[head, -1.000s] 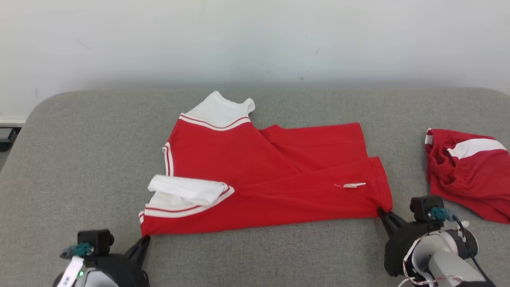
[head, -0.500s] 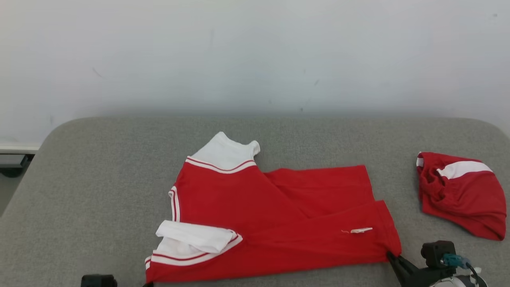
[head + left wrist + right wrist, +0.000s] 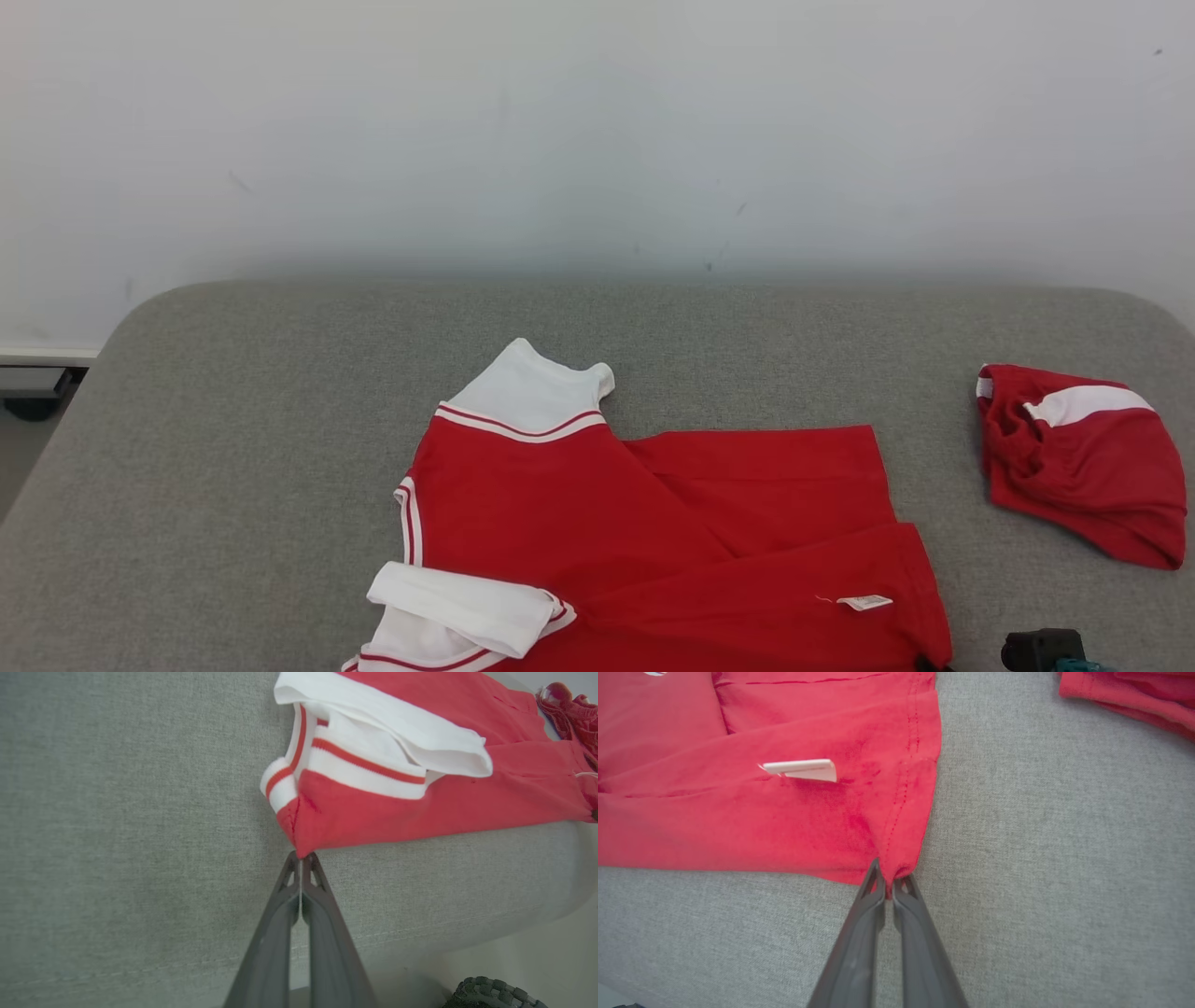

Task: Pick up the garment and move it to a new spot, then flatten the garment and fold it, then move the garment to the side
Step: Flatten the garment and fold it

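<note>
A coarse grey woven pad (image 3: 233, 448) meets a plain white wall (image 3: 560, 140). The left gripper (image 3: 301, 858) and right gripper (image 3: 889, 879) each pinch a corner of the smooth red-and-white shirt (image 3: 560, 504).

Grey pad (image 3: 233, 467), white wall (image 3: 597, 140), one crumpled cloth (image 3: 1083, 476)
The cloth is red with a white stripe, lying near the pad's right edge; the wall's got a few small dark scuffs.

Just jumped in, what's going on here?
The left gripper is shut on the red shirt at its near sleeve-side corner, and the right gripper is shut on the near hem corner. The shirt lies partly folded over on the grey cushion. A second red garment sits bunched at the right.
</note>
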Available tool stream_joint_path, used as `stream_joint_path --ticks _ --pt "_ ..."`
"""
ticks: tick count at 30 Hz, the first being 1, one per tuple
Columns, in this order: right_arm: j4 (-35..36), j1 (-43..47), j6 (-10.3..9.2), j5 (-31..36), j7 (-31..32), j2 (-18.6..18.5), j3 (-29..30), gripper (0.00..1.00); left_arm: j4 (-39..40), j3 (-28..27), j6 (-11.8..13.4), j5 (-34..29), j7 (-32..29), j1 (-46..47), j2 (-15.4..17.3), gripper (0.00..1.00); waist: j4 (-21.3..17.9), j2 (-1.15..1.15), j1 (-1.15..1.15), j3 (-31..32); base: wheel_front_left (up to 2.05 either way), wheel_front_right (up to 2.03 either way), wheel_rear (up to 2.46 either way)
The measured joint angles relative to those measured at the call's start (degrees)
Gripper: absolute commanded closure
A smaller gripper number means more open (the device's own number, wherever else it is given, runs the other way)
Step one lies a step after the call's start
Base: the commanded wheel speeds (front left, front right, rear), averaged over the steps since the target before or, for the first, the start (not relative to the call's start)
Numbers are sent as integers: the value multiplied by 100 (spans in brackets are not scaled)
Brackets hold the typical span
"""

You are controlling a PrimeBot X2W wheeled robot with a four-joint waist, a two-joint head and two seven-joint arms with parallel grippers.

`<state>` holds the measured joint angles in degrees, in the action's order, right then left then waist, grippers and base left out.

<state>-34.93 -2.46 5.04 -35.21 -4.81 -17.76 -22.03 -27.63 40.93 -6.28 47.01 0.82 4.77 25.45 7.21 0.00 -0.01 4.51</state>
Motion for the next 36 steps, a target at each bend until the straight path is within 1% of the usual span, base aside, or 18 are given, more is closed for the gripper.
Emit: stream_joint_path --ticks 4,5,6,7,8,9,15,17,20,23,26,27,30,35,36 --pt "81 3 -40 0 90 -15 -1 100 131 -11 79 48 -115 -6 10 100 -11 0 0 -17 0 0 0" --pt "125 12 -75 -1 132 -16 2 70 163 -19 98 56 -144 -15 18 100 -14 0 1 -20 0 0 0" --pt "167 23 -101 -1 136 -19 1 24 200 -51 148 82 -193 -34 23 100 -17 0 1 -23 0 0 0" --pt "210 42 -108 -1 136 -25 4 0 241 -59 201 83 -215 -64 46 26 -19 0 1 -25 0 0 0" --pt "258 71 -109 -3 138 -37 18 0 282 -94 232 92 -231 -104 66 26 -20 0 1 -26 0 0 0" --pt "309 96 -113 -14 177 -55 37 0 326 -135 240 133 -232 -122 86 0 -20 0 1 -27 0 0 0" --pt "917 326 -126 -377 174 -156 337 0 898 -421 437 205 -141 -207 279 0 -14 0 1 -23 0 0 0" --pt "1187 455 -105 -487 156 -166 403 0 1148 -520 453 354 -98 -292 323 0 -11 0 1 -22 0 0 0" --pt "1627 603 -122 -506 62 -205 505 0 1535 -699 591 386 162 -402 372 0 -15 0 1 -45 0 0 0" --pt "2015 604 -226 -510 -123 -213 665 0 1833 -979 820 319 535 -378 392 0 -27 0 1 -70 0 0 0" --pt "2275 621 -388 -485 -245 -233 747 0 2067 -1156 1114 40 890 -345 394 0 -29 0 0 -94 0 0 0" --pt "2369 651 -447 -485 -299 -225 805 0 2138 -1206 1161 -25 990 -341 398 0 -29 0 1 -111 0 0 0" --pt "2513 666 -604 -441 -410 -223 890 0 2227 -1294 1282 -313 1213 -331 394 0 -28 0 1 -170 0 0 0" --pt "2713 701 -808 -382 -513 -176 947 0 2288 -1413 1333 -634 1235 -349 332 0 -26 0 1 -239 0 0 0" --pt "2759 720 -816 -381 -535 -165 955 0 2305 -1449 1334 -678 1243 -363 313 0 -25 0 1 -249 0 0 0"
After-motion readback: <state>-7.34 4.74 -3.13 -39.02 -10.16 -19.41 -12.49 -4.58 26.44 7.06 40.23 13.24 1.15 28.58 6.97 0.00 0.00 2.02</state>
